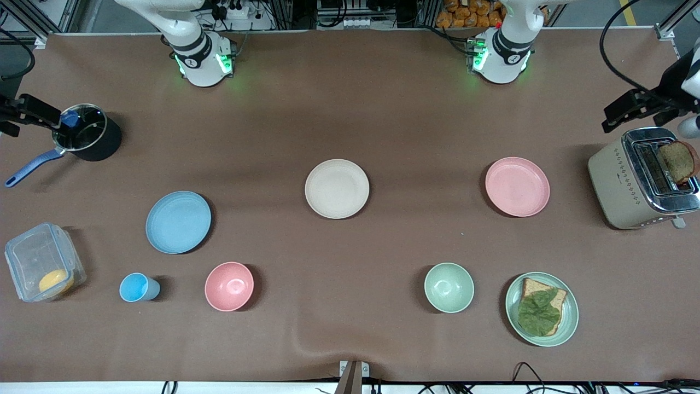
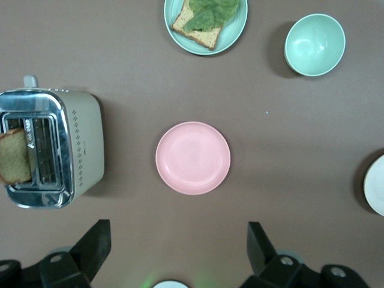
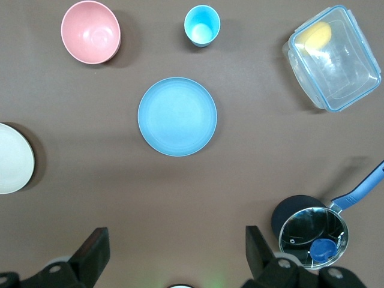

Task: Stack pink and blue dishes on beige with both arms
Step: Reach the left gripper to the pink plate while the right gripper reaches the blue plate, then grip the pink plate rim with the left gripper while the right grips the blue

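Observation:
Three flat plates lie apart on the brown table. The beige plate (image 1: pixel 337 189) is in the middle. The pink plate (image 1: pixel 517 186) lies toward the left arm's end, and the blue plate (image 1: pixel 178 221) lies toward the right arm's end, a little nearer the front camera. High over the table, my left gripper (image 2: pixel 178 240) hangs open over bare table between its base and the pink plate (image 2: pixel 192 158). My right gripper (image 3: pixel 177 240) is likewise open and high, over bare table between its base and the blue plate (image 3: pixel 177 116). Neither holds anything.
A toaster (image 1: pixel 629 183) with a bread slice stands beside the pink plate. Nearer the front camera are a green plate (image 1: pixel 569 320) with bread, a green bowl (image 1: pixel 449 287), a pink bowl (image 1: pixel 229 286), a blue cup (image 1: pixel 136 287) and a clear box (image 1: pixel 38 257). A black pot (image 1: pixel 87 137) stands at the right arm's end.

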Controlling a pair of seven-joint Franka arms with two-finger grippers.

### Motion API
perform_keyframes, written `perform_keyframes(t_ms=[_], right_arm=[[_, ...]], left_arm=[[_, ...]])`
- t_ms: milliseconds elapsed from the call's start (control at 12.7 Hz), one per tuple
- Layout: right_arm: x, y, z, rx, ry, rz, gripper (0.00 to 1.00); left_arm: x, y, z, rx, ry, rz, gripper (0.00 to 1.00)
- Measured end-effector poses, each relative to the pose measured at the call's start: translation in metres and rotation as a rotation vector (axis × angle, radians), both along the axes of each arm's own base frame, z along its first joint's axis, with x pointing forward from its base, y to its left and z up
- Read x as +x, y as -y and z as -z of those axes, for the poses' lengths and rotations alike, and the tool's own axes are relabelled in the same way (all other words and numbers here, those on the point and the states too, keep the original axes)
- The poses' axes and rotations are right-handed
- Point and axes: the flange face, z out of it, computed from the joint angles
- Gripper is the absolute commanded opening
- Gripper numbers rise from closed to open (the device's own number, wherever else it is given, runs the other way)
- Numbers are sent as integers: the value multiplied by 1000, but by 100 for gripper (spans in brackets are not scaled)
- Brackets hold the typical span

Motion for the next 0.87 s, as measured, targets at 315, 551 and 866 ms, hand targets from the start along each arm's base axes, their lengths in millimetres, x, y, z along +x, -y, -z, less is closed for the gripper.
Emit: perform_keyframes(t_ms=[315, 551, 866], right_arm=[[0, 1, 4, 0, -9, 1, 100], [0, 5, 20, 3, -39, 11, 100], [13, 35, 113, 9, -102, 66, 100]], left_arm=[[-4, -3, -8, 0, -11, -6, 100], [16, -7, 49, 1, -118, -11, 100], [36, -41, 216, 1, -150, -67, 100]])
